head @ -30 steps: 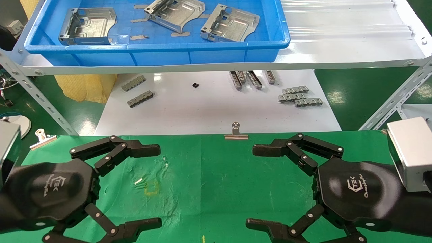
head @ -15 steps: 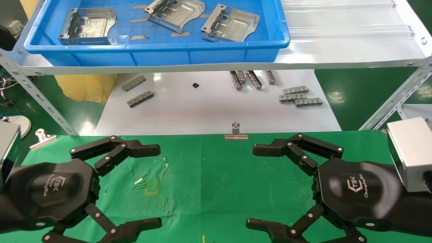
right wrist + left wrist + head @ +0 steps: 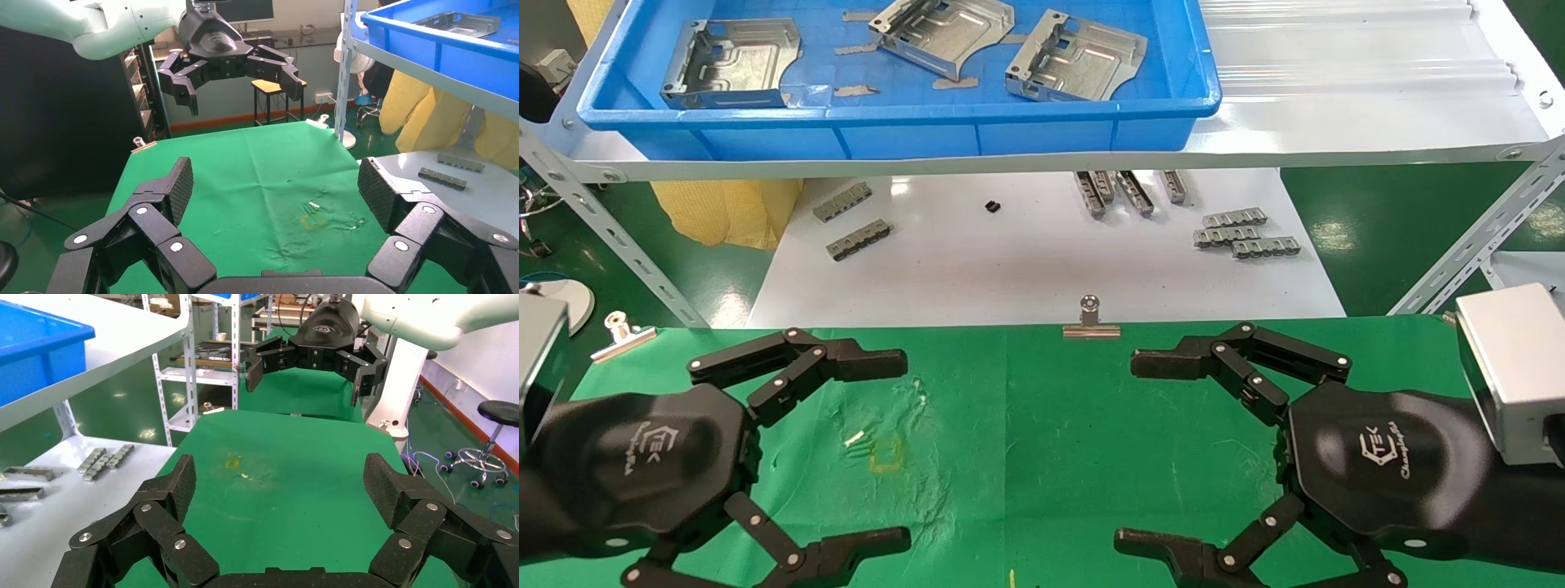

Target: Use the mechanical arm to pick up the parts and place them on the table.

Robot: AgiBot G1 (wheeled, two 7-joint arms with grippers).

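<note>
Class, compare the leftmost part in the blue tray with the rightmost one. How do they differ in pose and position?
The leftmost part lies near the tray's left end, its curved cut-out toward the tray's middle; the rightmost part lies right of the middle. The leftmost sits nearly square to the blue tray; the rightmost is turned at an angle. Both are silver-grey stamped plates with embossed channels and folded tabs, untouched.

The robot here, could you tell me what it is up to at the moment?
Nothing is being handled yet. The left gripper and right gripper both hover open and empty above the green table, facing each other. The three parts it should move to the table lie in the blue bin on the shelf beyond. Small grey strips sit on the white board below.
</note>
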